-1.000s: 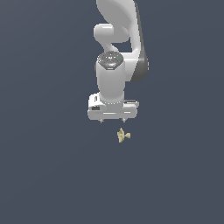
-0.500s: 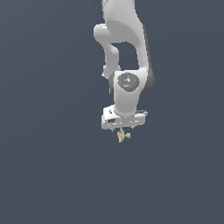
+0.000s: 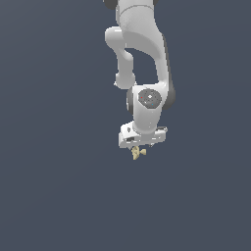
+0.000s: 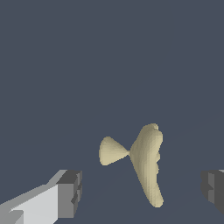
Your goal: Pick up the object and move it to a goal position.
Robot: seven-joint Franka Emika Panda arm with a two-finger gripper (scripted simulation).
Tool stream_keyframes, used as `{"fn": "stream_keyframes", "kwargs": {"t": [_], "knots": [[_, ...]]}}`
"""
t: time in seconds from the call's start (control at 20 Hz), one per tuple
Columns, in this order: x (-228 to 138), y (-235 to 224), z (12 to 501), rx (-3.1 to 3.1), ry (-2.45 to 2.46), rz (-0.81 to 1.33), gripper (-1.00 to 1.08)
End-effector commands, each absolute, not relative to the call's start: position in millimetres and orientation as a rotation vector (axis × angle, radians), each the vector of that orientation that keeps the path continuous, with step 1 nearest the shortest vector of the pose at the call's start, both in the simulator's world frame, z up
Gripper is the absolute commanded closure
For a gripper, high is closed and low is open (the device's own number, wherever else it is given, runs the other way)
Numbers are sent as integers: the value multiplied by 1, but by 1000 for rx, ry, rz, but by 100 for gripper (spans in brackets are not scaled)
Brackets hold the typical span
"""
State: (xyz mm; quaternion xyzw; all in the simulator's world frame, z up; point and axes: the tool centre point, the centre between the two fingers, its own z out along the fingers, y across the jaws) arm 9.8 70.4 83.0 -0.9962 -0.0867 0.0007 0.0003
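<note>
Our gripper point(image 4: 140, 192) hangs wide around the object point(image 4: 146, 164) at lower centre; we should centre, then squeeze gently.

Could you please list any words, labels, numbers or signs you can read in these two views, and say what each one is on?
There is no readable text in either view.
The arm is plain white, bearing only a round grey cap with small red dots, not characters.
The object, the gripper and the dark floor carry no markings.
</note>
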Motion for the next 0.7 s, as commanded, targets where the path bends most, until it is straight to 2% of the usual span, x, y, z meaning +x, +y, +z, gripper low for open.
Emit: {"fn": "stream_keyframes", "kwargs": {"t": [0.0, 0.65], "knots": [[10, 70, 80, -3129, -272, 2, -92], [10, 71, 32, -3129, -275, 0, -92]]}}
